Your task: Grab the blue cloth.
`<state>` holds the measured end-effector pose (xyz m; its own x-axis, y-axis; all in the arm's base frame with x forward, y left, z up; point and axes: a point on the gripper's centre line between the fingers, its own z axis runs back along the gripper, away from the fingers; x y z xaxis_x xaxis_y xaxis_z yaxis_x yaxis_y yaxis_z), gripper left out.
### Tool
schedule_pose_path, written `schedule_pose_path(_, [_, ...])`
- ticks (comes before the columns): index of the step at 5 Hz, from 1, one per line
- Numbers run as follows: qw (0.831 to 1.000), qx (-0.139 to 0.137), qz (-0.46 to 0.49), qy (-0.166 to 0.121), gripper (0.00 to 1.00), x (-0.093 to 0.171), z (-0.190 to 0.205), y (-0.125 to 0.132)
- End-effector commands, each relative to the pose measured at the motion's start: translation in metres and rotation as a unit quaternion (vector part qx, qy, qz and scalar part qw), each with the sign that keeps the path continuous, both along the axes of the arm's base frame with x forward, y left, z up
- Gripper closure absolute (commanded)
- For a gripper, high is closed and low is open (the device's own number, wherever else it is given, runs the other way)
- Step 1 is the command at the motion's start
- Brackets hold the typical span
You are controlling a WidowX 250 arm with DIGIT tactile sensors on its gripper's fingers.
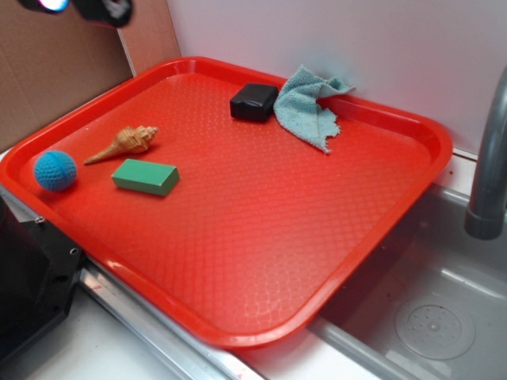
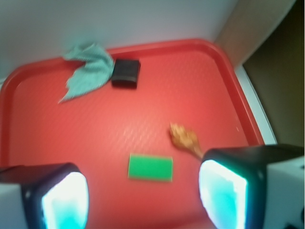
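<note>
The blue cloth (image 1: 307, 104) is a pale teal rag lying crumpled at the far edge of the red tray (image 1: 261, 261), partly draped on the rim, right beside a black block (image 1: 253, 102). In the wrist view the blue cloth (image 2: 88, 71) sits top left, next to the black block (image 2: 126, 73). My gripper (image 2: 143, 195) hangs high over the near part of the tray, far from the cloth. It is open, with nothing between its glowing pads (image 2: 64, 202). Only a dark bit of the arm (image 1: 95, 8) shows at the exterior view's top left.
A green block (image 1: 145, 176), a spiral seashell (image 1: 125, 143) and a blue knitted ball (image 1: 55, 170) lie on the tray's left side. The green block (image 2: 150, 167) and shell (image 2: 185, 138) show below my gripper. A grey faucet (image 1: 489, 158) and sink (image 1: 436, 317) lie right; a white wall stands behind.
</note>
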<state>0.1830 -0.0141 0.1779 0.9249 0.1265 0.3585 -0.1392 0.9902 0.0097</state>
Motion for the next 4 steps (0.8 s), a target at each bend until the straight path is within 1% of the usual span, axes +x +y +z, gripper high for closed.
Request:
schedule_pose_path(1, [0.997,-0.003,-0.044,-0.058,0.00,0.028,-0.015,-0.008])
schedule_pose_path(2, [0.994,-0.005,-0.085,-0.069,0.00,0.064,-0.037,-0.017])
schedule_pose_path(3, [0.993,0.000,-0.096,-0.066,0.00,0.086,-0.049,-0.023])
schedule_pose_path(4, [0.990,-0.010,-0.125,-0.064,0.00,0.112,-0.062,-0.023])
